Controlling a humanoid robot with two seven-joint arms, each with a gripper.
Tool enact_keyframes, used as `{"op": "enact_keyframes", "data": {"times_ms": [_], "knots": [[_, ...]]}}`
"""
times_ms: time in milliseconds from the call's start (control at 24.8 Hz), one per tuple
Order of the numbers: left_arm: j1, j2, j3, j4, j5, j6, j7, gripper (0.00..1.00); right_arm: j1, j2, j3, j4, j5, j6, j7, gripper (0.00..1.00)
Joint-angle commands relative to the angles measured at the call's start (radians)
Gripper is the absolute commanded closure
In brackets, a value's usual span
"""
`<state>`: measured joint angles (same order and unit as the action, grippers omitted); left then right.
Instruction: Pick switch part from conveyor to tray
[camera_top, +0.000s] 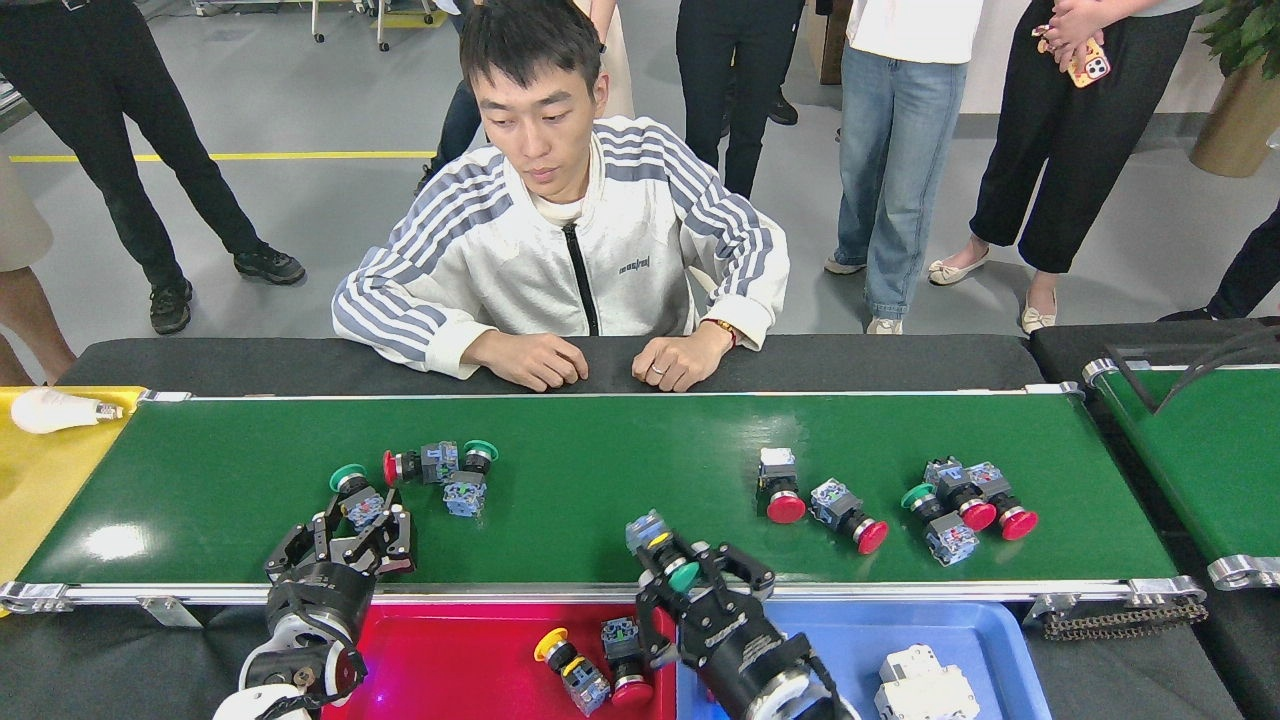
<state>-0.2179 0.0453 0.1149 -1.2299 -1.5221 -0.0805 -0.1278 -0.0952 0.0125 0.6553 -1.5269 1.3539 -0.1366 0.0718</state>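
Note:
The conveyor runs across the view. My right gripper is shut on a green-capped switch part and holds it over the belt's near rail, just above the gap between the red tray and the blue tray. At the belt's near left, my left gripper stands open, its fingers on either side of another green-capped switch part. Two more switch parts lie clustered behind it. Several red- and green-capped switch parts lie on the right half of the belt.
The red tray holds a yellow-capped part and a red-capped part. A white breaker lies in the blue tray. A seated person's hands rest beyond the belt. A second green belt is at right, a yellow surface with a bulb at left.

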Motion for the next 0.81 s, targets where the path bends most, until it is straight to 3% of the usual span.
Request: {"op": "enact_keyframes", "data": {"times_ms": [0, 161, 242, 363, 444, 484, 524, 565, 767], "knots": [[-0.001, 0.007, 0.0, -0.014, 0.005, -0.039, 0.013, 0.87, -0.008, 0.003, 0.034, -0.012, -0.001, -0.043, -0.007, 0.0], [0.052, 0.008, -0.003, -0.118, 0.003, -0.156, 0.013, 0.92, -0.006, 0.003, 0.034, -0.016, -0.006, -0.044, -0.009, 0.0], [0.155, 0.042, 0.002, -0.258, 0.005, -0.317, 0.013, 0.89, 0.002, 0.001, 0.009, -0.041, -0.013, -0.035, -0.02, 0.0], [0.362, 0.065, 0.014, -0.444, 0.028, -0.626, 0.013, 0.82, 0.123, 0.007, -0.229, -0.091, -0.015, -0.031, -0.06, 0.0], [0.413, 0.056, 0.02, -0.465, 0.037, -0.705, 0.007, 0.69, 0.207, 0.015, -0.345, -0.13, -0.015, -0.028, -0.079, 0.01], [0.422, 0.054, 0.023, -0.468, 0.037, -0.705, 0.005, 0.51, 0.25, 0.021, -0.404, -0.148, -0.015, -0.011, -0.095, 0.01], [0.422, 0.053, 0.029, -0.47, 0.036, -0.705, 0.005, 0.16, 0.292, 0.026, -0.456, -0.159, -0.013, 0.022, -0.113, 0.01], [0.423, 0.051, 0.04, -0.474, 0.039, -0.705, 0.005, 0.0, 0.322, 0.027, -0.491, -0.17, -0.013, 0.061, -0.139, 0.01], [0.422, 0.05, 0.046, -0.473, 0.034, -0.705, 0.005, 0.0, 0.33, 0.015, -0.533, -0.168, -0.012, 0.203, -0.165, 0.01]]}}
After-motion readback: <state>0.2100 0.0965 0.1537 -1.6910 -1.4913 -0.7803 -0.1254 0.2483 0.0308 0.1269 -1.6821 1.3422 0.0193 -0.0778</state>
